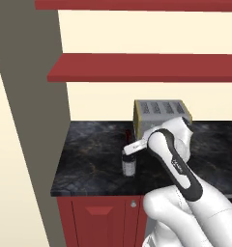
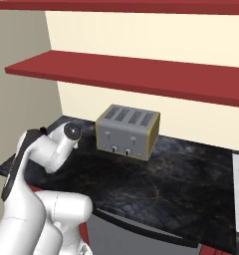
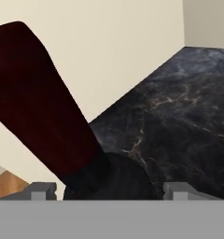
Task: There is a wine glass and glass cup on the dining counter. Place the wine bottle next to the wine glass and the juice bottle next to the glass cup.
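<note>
We find the wine bottle [image 3: 44,102] standing upright between our gripper [image 3: 104,190] fingertips; whether they grip it, we cannot tell

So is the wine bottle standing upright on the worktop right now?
Upright: in the left base view the wine bottle stands vertical on the black worktop, with the gripper at its neck.

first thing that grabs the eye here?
The white arm bent over the black marbled worktop, its gripper at the top of the wine bottle standing near the front edge. Behind it sits a grey and yellow four-slot toaster against the wall, under red shelves. In the hand view the bottle's dark red neck looms between the fingers.
</note>
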